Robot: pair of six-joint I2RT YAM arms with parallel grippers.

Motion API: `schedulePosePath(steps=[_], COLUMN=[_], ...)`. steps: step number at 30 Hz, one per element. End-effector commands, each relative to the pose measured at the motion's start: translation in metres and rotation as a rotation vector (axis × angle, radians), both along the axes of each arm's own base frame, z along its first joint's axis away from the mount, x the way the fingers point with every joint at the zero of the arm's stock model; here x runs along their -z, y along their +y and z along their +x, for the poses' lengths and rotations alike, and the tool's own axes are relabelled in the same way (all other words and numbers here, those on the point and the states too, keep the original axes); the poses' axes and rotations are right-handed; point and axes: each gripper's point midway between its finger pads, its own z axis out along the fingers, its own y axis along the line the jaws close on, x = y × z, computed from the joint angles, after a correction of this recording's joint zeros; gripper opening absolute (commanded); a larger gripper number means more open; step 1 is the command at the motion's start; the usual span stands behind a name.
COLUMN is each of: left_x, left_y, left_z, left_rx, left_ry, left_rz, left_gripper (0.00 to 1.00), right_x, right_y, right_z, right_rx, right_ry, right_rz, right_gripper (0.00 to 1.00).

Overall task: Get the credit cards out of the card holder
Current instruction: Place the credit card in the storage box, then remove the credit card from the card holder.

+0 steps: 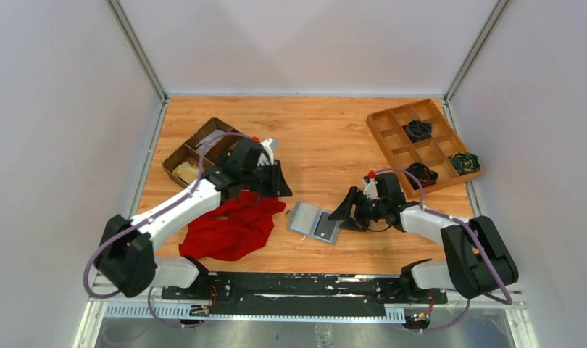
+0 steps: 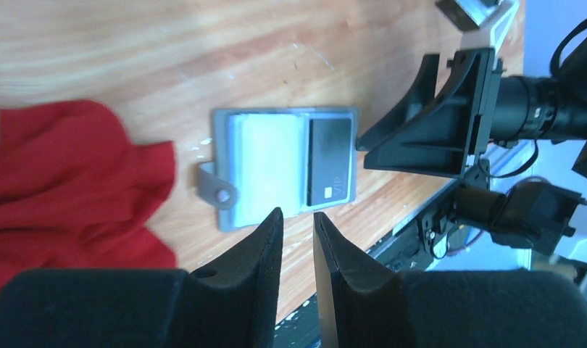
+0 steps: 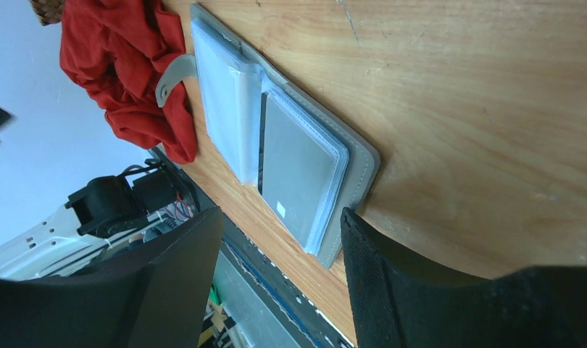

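- Right gripper (image 1: 347, 211): jaws spread wide and empty, low over the table (image 1: 319, 138). It sits at 3 o'clock of the card holder (image 1: 314, 222), fingers pointing at it.
- In the left wrist view, one right fingertip meets the holder's edge. In the right wrist view, the two fingers flank the holder's near corner without closing on it.
- Left gripper (image 2: 297, 213): fingers only a narrow slit apart, nothing between them. It hangs above the red cloth (image 1: 232, 225), at about 10 o'clock of the holder and clear of it.
- Card holder: grey, lying open and flat on the wood, toward 6 o'clock of the table. Its snap tab (image 2: 217, 190) points at the cloth, which lies just beside it at 9 o'clock.
- Credit cards: one dark card (image 2: 329, 161) sits in the pocket of the half nearer the right gripper. The other half shows a pale clear sleeve; I cannot tell what is in it.
- Dark wicker basket (image 1: 196, 152) at 10 o'clock of the table.
- Wooden compartment tray (image 1: 390, 125) at 2 o'clock.
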Motion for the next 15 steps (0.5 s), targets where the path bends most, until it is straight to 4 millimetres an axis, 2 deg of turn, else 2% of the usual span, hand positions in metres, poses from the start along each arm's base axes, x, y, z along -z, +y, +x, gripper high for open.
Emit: schedulePosePath(steps=[1,6,15], left_x=[0.016,0.036,0.068], left_y=[-0.048,-0.072,-0.076], left_z=[-0.001,-0.002,-0.014], left_rx=[0.046,0.09,0.148], left_ry=[0.031,0.077,0.155], left_rz=[-0.08,-0.129,-0.095], left_gripper=[0.27,0.29,0.33], right_x=[0.003,0.002,-0.002], right_y=[-0.002,-0.002,0.005], right_z=[0.006,0.004,-0.002], right_rx=[0.062,0.068,0.052], right_ry=[0.013,0.018,0.002], right_rz=[0.016,0.03,0.055], right_gripper=[0.65,0.64,0.64])
